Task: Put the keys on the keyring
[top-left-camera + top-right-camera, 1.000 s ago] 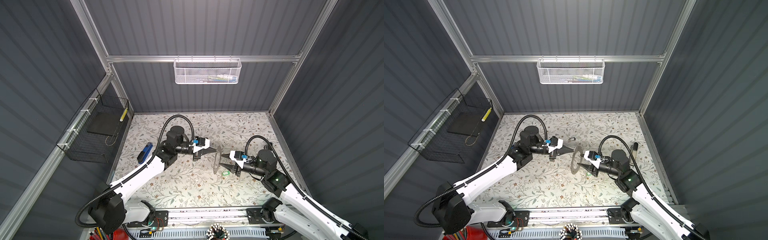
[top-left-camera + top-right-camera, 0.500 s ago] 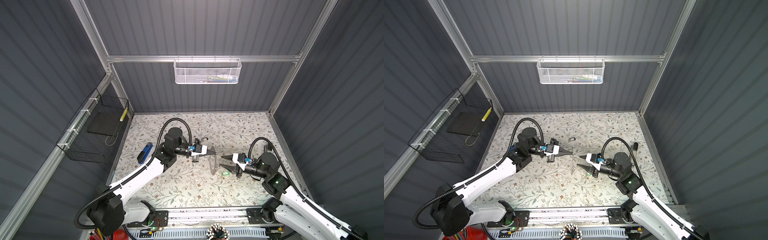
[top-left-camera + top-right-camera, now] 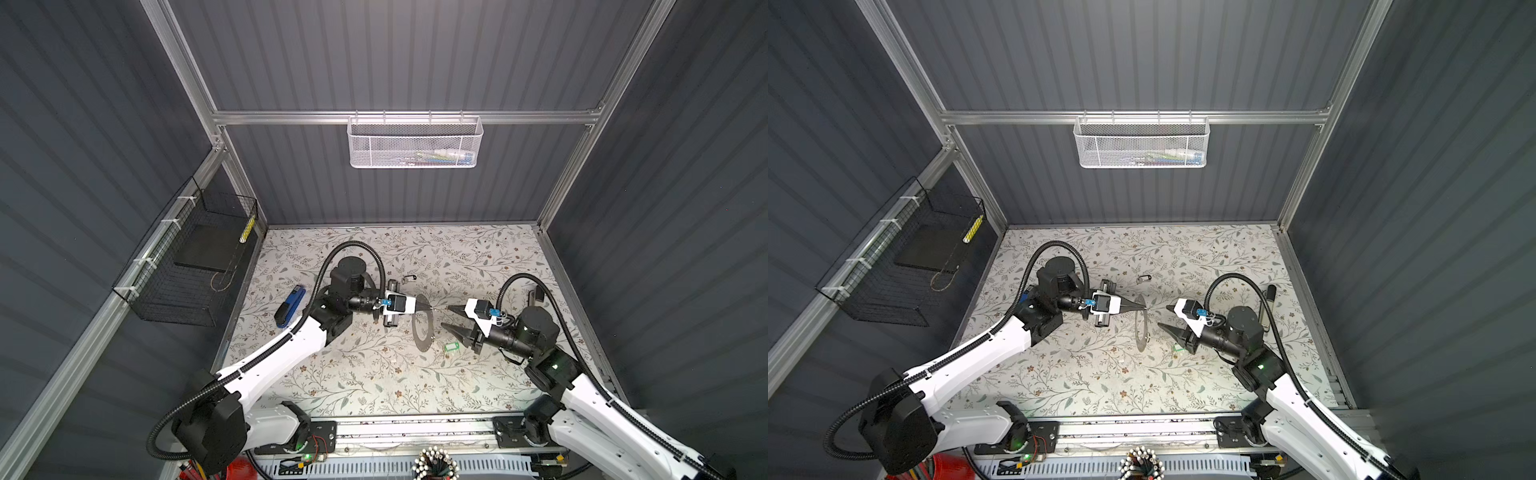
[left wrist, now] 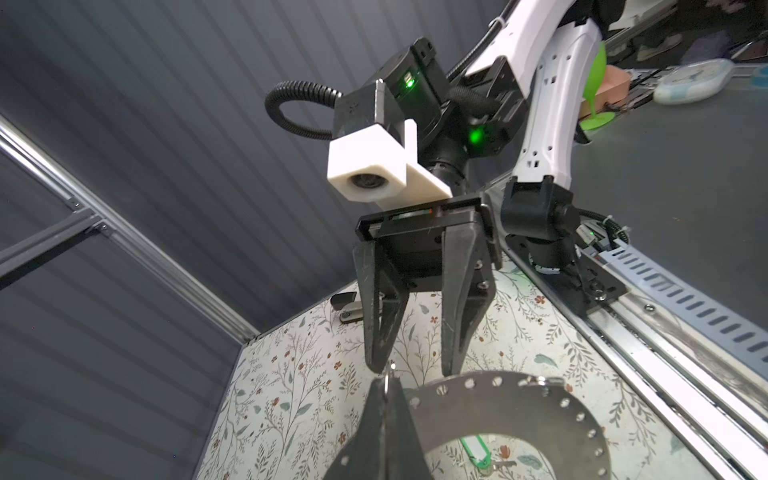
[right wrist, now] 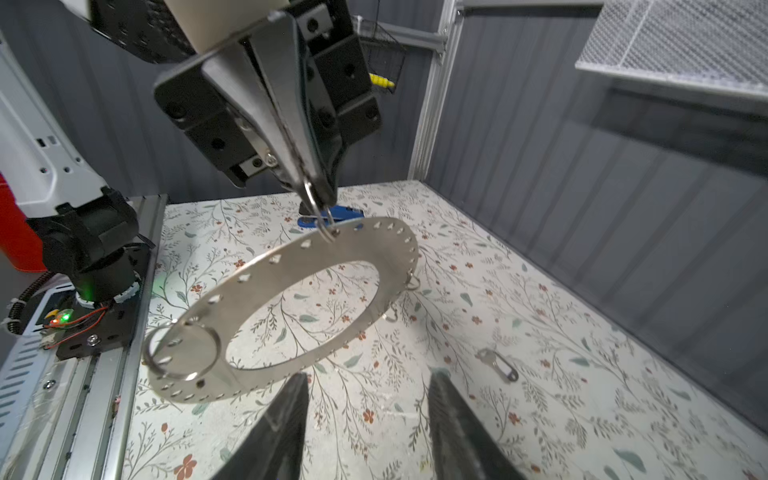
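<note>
**Keyring (image 5: 299, 266) hung above the desk (image 3: 374, 386) by the left claw (image 5: 316, 199); right claw (image 3: 446, 316) spread in front of it.**

The keyring hangs clear of the desk between the two claws and appears almost edge-on in a top view (image 3: 1142, 324). The left claw is pressed together on a small wire loop (image 5: 322, 218) threaded through a rim hole and carries the keyring by it. A larger wire loop (image 5: 183, 353) sits at the opposite rim. The right claw holds nothing, with its tips near the keyring rim. The green-tagged key (image 3: 451, 346) lies on the desk just beside the right claw and shows through the keyring's centre in the left wrist view. The black-headed key (image 5: 496, 365) lies on the desk, well apart from the keyring. A blue stapler (image 3: 289, 306) lies beside the left arm.
</note>
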`<state>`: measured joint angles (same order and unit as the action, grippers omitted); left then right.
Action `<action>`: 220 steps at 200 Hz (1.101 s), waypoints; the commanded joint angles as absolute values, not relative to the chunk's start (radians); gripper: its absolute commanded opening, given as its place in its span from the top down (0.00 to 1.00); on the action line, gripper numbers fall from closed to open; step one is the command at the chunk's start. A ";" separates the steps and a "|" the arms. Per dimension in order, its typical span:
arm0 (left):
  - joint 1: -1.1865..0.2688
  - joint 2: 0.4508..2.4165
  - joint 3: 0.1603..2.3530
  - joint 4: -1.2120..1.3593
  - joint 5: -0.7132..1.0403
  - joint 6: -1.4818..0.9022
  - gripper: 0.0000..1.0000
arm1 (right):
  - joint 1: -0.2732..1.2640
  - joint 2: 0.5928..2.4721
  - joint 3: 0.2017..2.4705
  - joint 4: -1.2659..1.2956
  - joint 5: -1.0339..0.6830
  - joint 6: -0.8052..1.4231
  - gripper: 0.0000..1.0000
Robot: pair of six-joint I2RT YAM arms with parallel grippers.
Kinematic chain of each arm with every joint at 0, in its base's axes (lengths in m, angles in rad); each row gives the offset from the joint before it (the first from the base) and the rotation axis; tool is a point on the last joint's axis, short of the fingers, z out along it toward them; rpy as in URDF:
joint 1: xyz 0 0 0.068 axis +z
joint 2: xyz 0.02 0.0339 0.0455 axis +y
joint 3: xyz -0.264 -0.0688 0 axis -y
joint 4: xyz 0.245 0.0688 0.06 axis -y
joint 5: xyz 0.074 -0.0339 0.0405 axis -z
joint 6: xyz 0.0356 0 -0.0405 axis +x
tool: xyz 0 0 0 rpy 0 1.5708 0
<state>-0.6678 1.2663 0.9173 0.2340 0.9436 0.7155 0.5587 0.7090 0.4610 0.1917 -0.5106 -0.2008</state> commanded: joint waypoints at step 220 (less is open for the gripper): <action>-0.527 1.180 0.538 0.641 0.654 0.447 1.00 | 0.535 1.180 0.672 -0.528 -0.213 -1.087 0.64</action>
